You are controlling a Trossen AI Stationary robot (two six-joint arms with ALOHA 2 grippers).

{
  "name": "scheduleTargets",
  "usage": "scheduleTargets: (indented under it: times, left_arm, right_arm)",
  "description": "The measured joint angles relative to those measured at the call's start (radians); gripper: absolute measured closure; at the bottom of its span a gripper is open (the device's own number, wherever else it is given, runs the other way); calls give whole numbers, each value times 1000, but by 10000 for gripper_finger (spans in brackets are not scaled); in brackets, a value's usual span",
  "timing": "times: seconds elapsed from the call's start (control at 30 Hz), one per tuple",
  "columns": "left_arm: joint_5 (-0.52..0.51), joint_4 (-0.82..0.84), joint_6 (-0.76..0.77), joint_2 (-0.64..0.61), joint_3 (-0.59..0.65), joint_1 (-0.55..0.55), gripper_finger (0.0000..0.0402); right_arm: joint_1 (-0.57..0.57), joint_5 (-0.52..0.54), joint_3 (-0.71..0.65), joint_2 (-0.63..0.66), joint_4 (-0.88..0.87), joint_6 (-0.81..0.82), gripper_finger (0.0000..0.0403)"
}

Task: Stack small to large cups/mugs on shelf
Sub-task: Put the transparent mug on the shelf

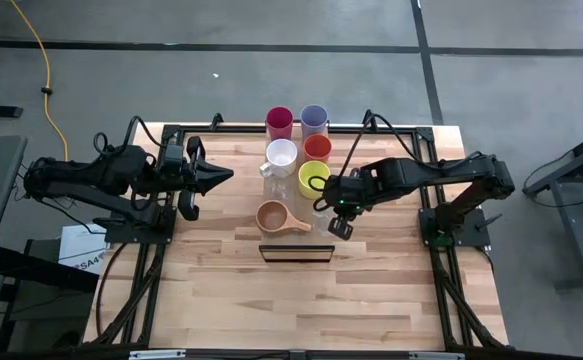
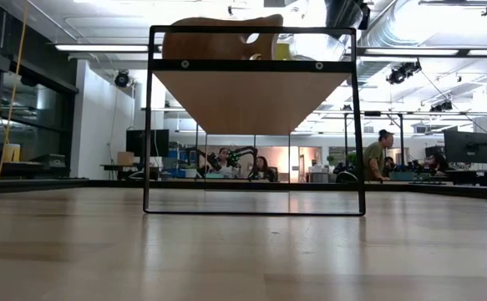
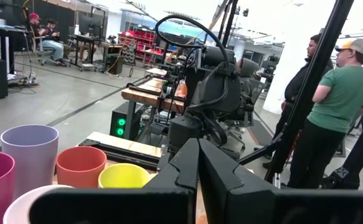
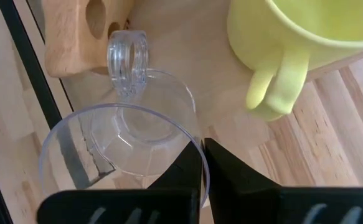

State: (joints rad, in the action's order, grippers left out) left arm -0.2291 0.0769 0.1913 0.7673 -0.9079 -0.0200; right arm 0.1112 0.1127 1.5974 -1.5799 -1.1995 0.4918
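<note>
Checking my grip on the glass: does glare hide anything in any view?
Low view: ceiling glare washes out the shelf top right of the wooden cup. Right wrist view: even light, clear glass rim readable at right gripper. Left wrist view: bright room behind left gripper. High view: no glare.

Grey concrete floor, yellow cable, bright ceiling lights
</note>
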Motion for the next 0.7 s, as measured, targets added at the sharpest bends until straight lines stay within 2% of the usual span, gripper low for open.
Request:
scheduleTargets:
  times: [0.7]
  left_arm:
    - [-1, 0, 0, 0, 0, 0, 402]
  right_arm:
    - [0, 1, -3, 0, 13, 67, 403]
